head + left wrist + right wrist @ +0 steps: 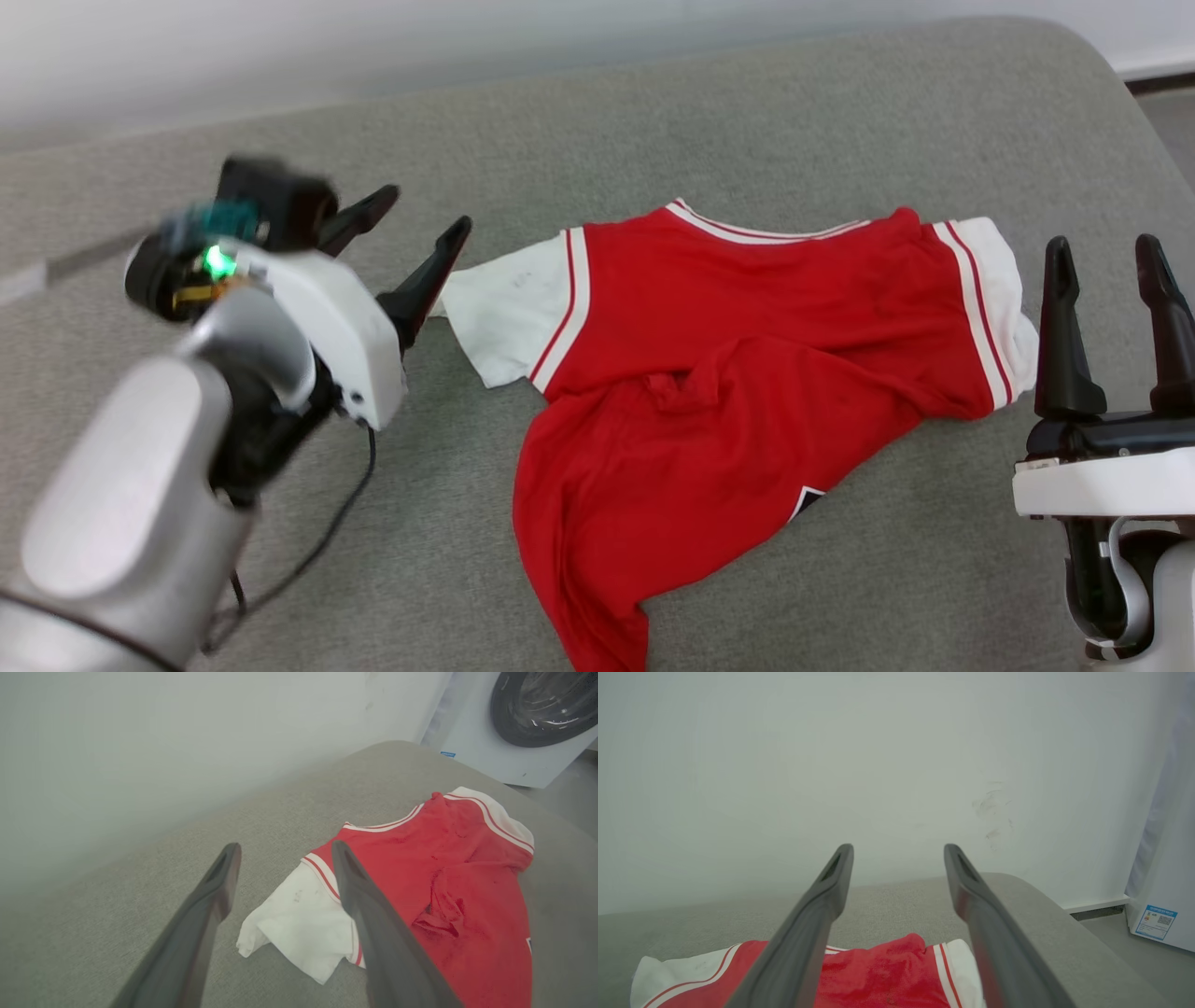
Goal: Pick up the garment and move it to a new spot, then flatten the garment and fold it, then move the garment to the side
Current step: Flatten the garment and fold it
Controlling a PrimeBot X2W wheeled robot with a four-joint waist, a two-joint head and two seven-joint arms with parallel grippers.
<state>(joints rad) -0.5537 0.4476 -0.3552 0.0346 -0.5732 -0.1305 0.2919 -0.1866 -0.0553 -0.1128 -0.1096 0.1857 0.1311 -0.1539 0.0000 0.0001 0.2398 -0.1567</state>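
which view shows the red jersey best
Head view: nearly all of the thin red jersey with white sleeves shows, on the grey cushion. Left wrist view cuts off its lower part; right wrist view catches a strip.

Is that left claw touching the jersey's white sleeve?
Cannot tell. In the head view one finger of the left gripper borders the white sleeve of the red jersey, yet any gap is hidden.

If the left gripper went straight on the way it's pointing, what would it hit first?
Cannot tell. Depth is unclear, so what the open left gripper would meet first stays open.
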